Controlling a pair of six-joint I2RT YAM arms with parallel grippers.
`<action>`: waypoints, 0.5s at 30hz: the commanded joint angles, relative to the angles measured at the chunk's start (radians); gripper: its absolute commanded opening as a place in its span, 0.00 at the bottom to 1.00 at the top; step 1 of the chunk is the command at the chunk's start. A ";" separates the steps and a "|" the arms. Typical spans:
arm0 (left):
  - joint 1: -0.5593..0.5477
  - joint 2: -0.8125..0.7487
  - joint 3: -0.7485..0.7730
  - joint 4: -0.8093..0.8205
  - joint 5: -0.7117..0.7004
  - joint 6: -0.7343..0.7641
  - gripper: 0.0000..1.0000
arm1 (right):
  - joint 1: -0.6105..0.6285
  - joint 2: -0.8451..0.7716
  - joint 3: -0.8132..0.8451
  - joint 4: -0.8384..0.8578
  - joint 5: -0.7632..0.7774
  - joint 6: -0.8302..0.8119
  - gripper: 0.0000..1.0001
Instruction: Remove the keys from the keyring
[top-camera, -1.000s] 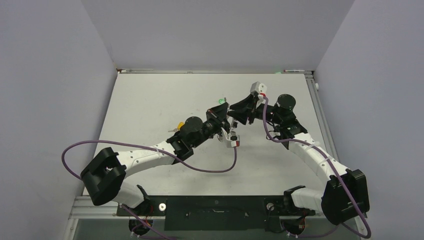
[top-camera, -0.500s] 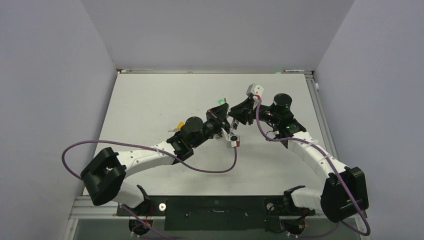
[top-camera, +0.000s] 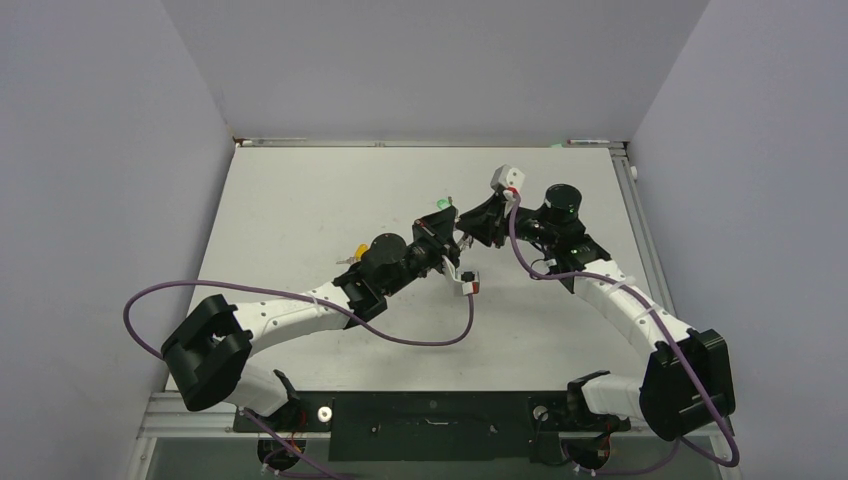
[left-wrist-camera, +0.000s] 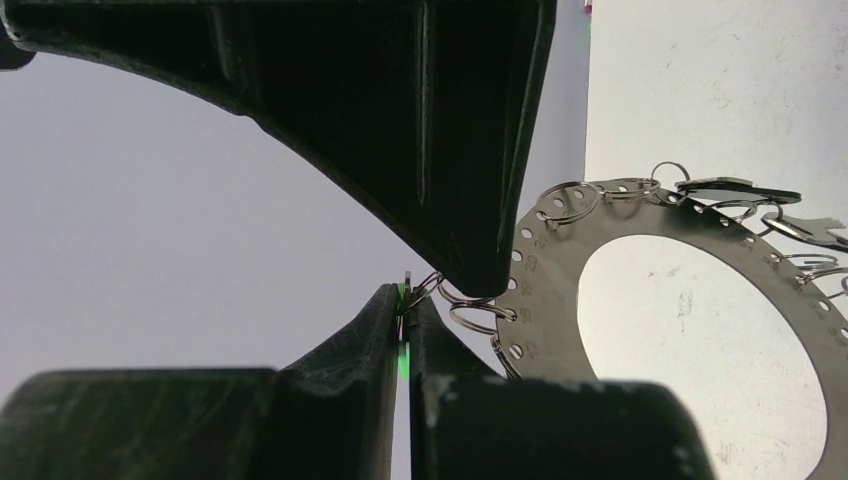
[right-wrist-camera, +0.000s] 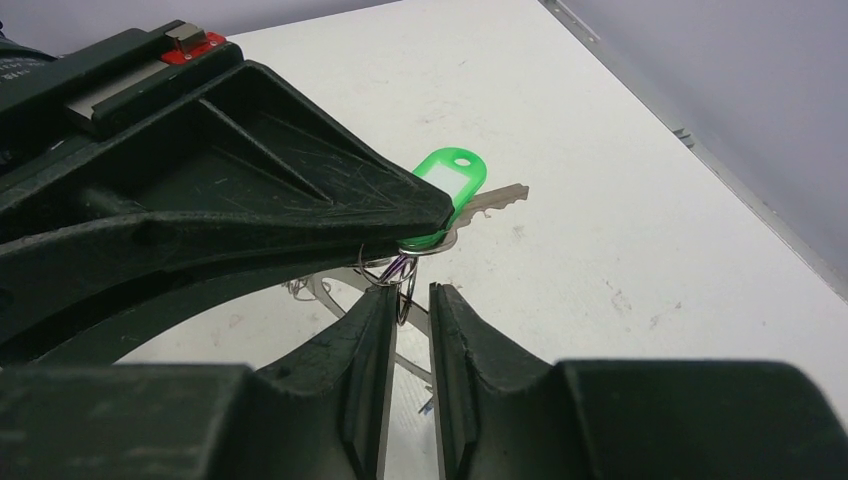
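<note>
While the two arms meet tip to tip over the middle of the desk (right-wrist-camera: 620, 190), the left pincer (left-wrist-camera: 403, 297) is pressed together on a thin green sliver, which the right wrist view shows to be the tag of the green key (right-wrist-camera: 452, 183), its silver blade sticking out past the tag. A small split ring (right-wrist-camera: 401, 290) hangs from that tag and sits in the narrow gap of the right pincer (right-wrist-camera: 412, 293). It lies against one finger, but I cannot tell whether both pads press on it. The keyring (left-wrist-camera: 545, 260), a flat grey band with numbered holes along its edge, is just beside both pincers, with the desk showing through its big hole. More small rings thread its edge holes, and a dark-headed key (left-wrist-camera: 738, 189) and a silver blade (left-wrist-camera: 818, 229) hang from its far side. In the top view a yellow key (top-camera: 356, 250) lies on the desk beside the left arm, apart from the keyring.
</note>
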 joint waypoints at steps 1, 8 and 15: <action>-0.006 -0.013 0.051 0.049 0.018 0.005 0.00 | 0.007 0.008 0.052 0.013 -0.014 -0.033 0.18; -0.006 -0.016 0.053 0.023 -0.010 -0.006 0.00 | 0.005 -0.018 0.034 0.064 0.019 -0.020 0.05; -0.001 -0.011 0.056 -0.002 -0.075 -0.042 0.00 | -0.030 -0.086 -0.108 0.429 0.099 0.170 0.05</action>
